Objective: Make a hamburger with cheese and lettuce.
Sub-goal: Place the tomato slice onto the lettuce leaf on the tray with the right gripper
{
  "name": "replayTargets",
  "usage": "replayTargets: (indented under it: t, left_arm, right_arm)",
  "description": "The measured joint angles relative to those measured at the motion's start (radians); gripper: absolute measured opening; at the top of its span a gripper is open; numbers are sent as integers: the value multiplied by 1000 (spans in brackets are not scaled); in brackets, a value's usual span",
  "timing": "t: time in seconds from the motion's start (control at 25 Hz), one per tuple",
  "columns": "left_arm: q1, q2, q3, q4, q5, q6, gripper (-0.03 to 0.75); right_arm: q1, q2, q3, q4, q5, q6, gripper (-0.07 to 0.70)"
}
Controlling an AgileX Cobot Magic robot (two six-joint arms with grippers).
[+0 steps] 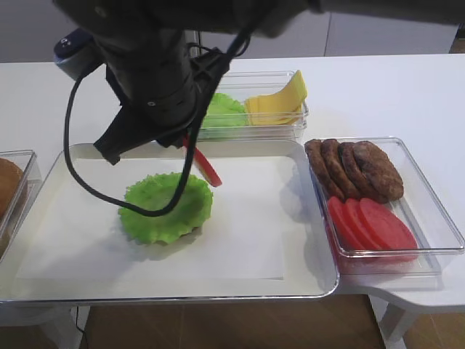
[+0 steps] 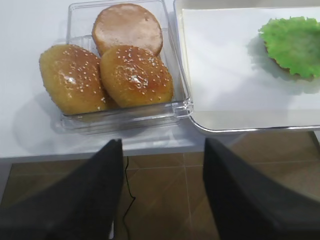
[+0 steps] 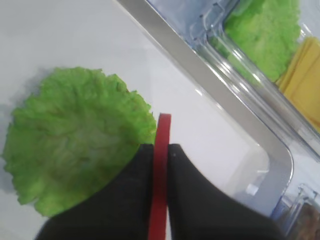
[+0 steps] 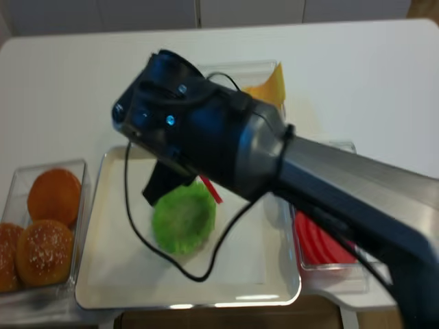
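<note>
The hamburger [image 1: 166, 207], a frilly green lettuce leaf on a bun base, lies left of centre on the tray [image 1: 247, 233]. It also shows in the right wrist view [image 3: 75, 140], in the left wrist view [image 2: 292, 45] and in the second high view [image 4: 183, 218]. My right gripper [image 3: 160, 147] hangs over the hamburger's right edge, shut on a thin red tomato slice [image 3: 161, 165] held edge-on [image 1: 205, 167]. Cheese slices [image 1: 280, 102] and spare lettuce [image 1: 221, 110] sit in the back box. My left gripper [image 2: 162, 145] is open and empty, off the table's front edge near the bun box.
A clear box of buns [image 2: 115, 65] stands left of the tray. A clear box at the right holds dark patties [image 1: 356, 167] and tomato slices [image 1: 370, 225]. The right arm's bulk covers part of the tray's back in both high views.
</note>
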Motion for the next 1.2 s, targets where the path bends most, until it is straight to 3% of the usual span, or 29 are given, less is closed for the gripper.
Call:
replayTargets:
  t: [0.52,1.2]
  left_arm:
    - [0,0,0,0,0,0,382]
    - [0,0,0,0,0,0,382]
  right_arm:
    - [10,46,-14,-35,-70,-10,45]
    - [12,75,-15,9,-76,-40,44]
